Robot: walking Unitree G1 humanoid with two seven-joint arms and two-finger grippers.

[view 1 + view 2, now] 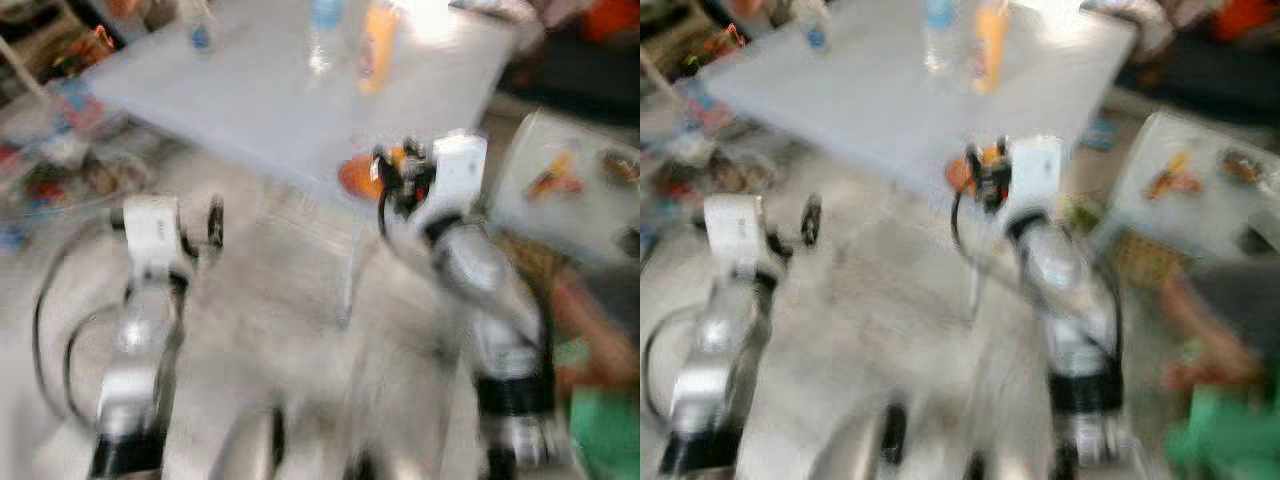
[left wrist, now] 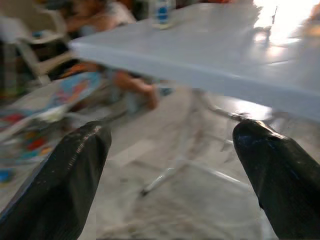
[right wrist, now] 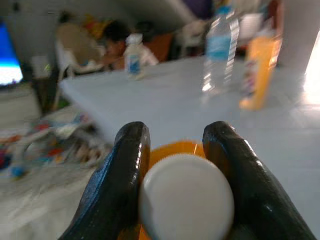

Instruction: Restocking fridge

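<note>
My right gripper is shut on an orange bottle with a white cap; in the left eye view the orange bottle hangs at the near edge of a white table. On the table stand a clear water bottle, an orange bottle and a small white bottle. My left gripper is open and holds nothing, low before the table's edge. The head views are blurred.
A person sits behind the table near a white chair. Colourful clutter lies on the floor at the left. A white surface with small items stands at the right. The table's thin legs are just ahead.
</note>
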